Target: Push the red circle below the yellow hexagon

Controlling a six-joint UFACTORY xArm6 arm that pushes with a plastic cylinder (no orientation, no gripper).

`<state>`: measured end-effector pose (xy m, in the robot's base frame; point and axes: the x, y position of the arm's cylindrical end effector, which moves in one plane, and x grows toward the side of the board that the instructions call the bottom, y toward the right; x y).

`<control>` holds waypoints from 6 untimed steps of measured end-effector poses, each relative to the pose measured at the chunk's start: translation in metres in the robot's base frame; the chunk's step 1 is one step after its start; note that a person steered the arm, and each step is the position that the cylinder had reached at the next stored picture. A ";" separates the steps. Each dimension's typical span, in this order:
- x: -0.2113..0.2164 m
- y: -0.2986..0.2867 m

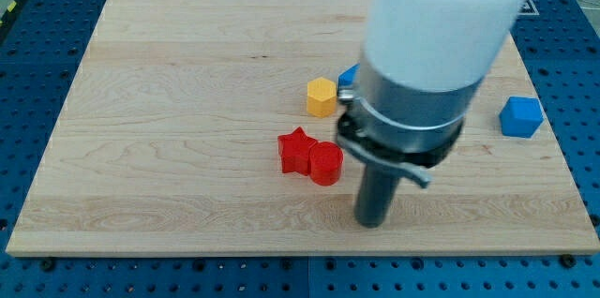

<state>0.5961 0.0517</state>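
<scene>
The red circle (326, 162) lies on the wooden board (169, 120), touching a red star (295, 151) on its left. The yellow hexagon (322, 97) sits above them, a little toward the view's top. My tip (372, 222) is on the board to the right of and slightly below the red circle, a short gap away. The arm's big white and grey body hides the board above the tip.
A blue block (348, 77) peeks out just right of the yellow hexagon, mostly hidden by the arm. A blue cube (520, 116) sits near the board's right edge. The board's bottom edge runs just below my tip.
</scene>
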 end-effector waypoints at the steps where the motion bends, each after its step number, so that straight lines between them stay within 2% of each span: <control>1: -0.014 -0.017; 2: -0.043 -0.017; 3: -0.053 -0.017; 4: -0.037 0.004; 6: -0.088 0.004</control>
